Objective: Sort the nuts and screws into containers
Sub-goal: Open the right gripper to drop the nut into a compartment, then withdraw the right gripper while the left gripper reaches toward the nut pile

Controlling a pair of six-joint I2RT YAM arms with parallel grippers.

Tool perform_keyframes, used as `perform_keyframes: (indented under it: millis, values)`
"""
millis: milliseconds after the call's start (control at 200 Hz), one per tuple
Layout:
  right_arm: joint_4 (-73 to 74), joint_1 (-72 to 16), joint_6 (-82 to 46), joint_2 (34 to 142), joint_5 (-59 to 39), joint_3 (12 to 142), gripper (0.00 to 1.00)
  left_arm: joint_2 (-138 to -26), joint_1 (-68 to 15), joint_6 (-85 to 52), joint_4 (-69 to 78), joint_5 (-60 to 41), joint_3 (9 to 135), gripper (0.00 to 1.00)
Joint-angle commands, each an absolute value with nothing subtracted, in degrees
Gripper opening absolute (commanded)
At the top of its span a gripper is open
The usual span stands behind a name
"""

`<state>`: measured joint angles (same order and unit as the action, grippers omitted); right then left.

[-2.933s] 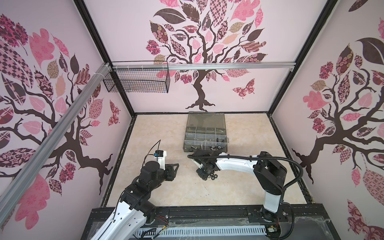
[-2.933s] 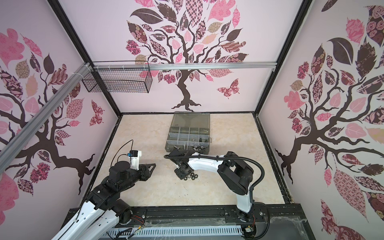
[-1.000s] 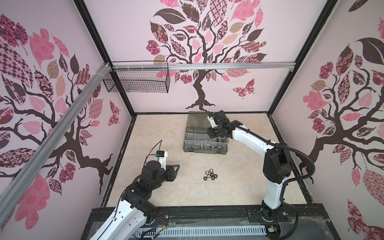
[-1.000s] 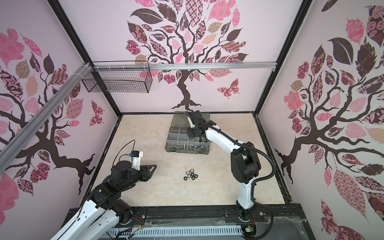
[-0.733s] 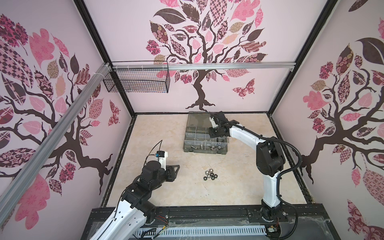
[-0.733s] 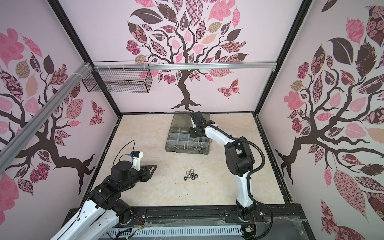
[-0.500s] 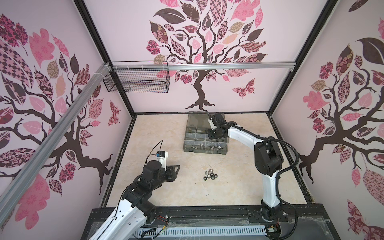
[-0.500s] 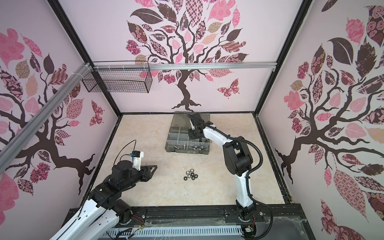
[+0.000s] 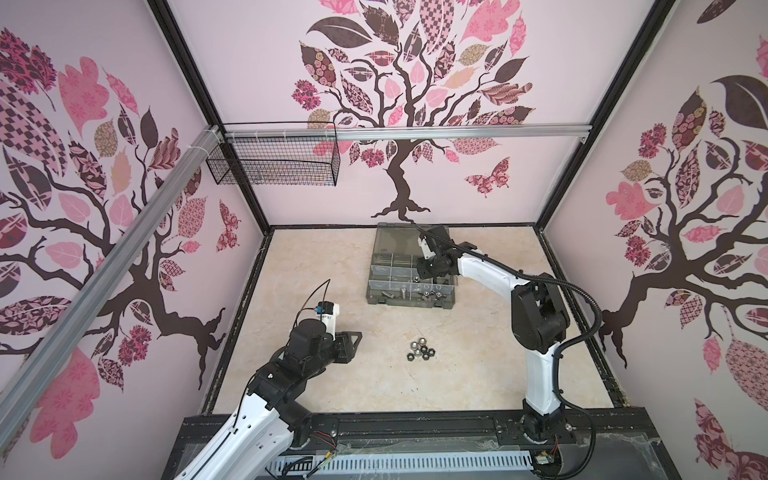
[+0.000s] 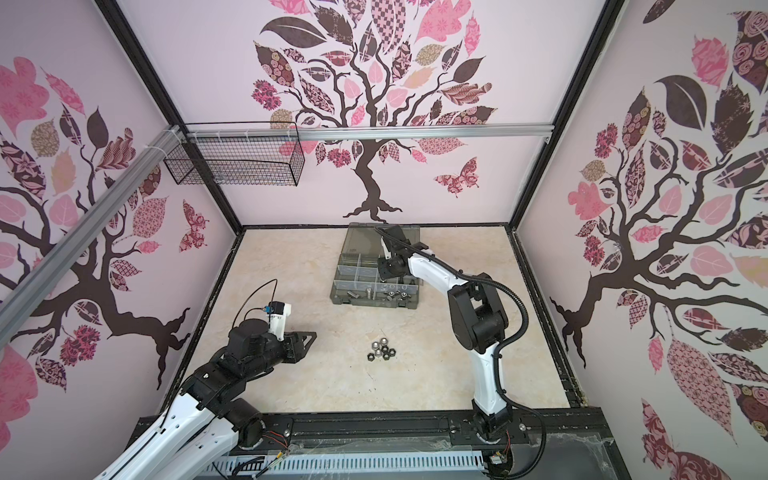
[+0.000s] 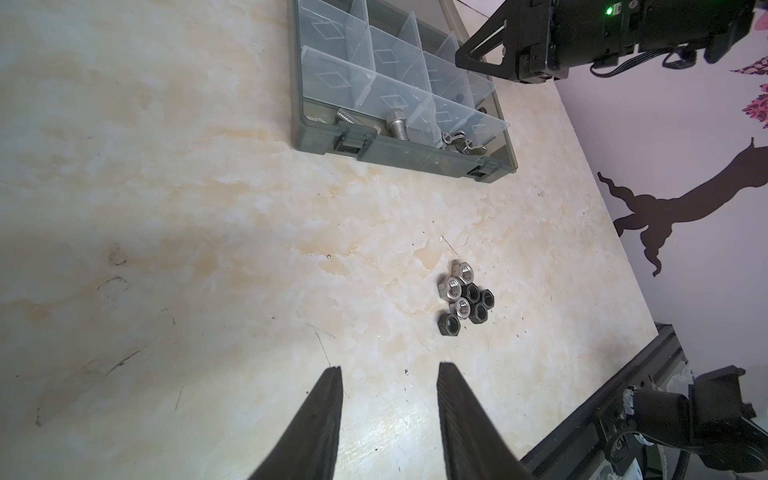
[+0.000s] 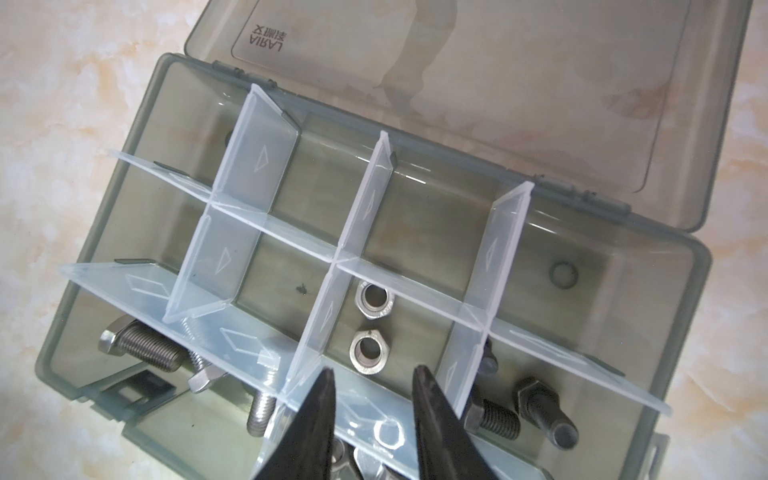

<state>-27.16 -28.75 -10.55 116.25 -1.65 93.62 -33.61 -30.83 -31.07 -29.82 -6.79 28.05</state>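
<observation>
The right hand (image 12: 374, 369), parted and empty over the compartment (image 12: 419, 328) where two nuts (image 12: 374, 300) lie, is best raised clear of the dividers (image 12: 365, 199) before the pile (image 9: 420, 350) on the desk (image 9: 332, 257) is approached.

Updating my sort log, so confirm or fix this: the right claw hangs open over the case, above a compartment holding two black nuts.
One detail is wrong: the two nuts in that compartment are shiny silver, not black; the right wrist view shows it. Otherwise yes: the right claw hangs open over the case.
</observation>
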Motion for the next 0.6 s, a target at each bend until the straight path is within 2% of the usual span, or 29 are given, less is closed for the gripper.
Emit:
perform_keyframes:
  millis: [0,195,595]
  values:
    - [-26.9,-28.7,-10.9,109.9,-3.2,93.6,0.35,-34.4,-30.8,-29.5,-28.7,-8.1,30.1,0.41]
    - [-26.2,-28.6,-10.1,104.1,-3.5,89.7,0.35,-36.6,-31.1,-28.5,-28.2,-8.4,30.7,0.41]
    - [-21.2,-28.6,-9.8,85.6,-1.3,67.5,0.36,-42.4,-36.1,-26.0,-27.0,-4.9,32.3,0.41]
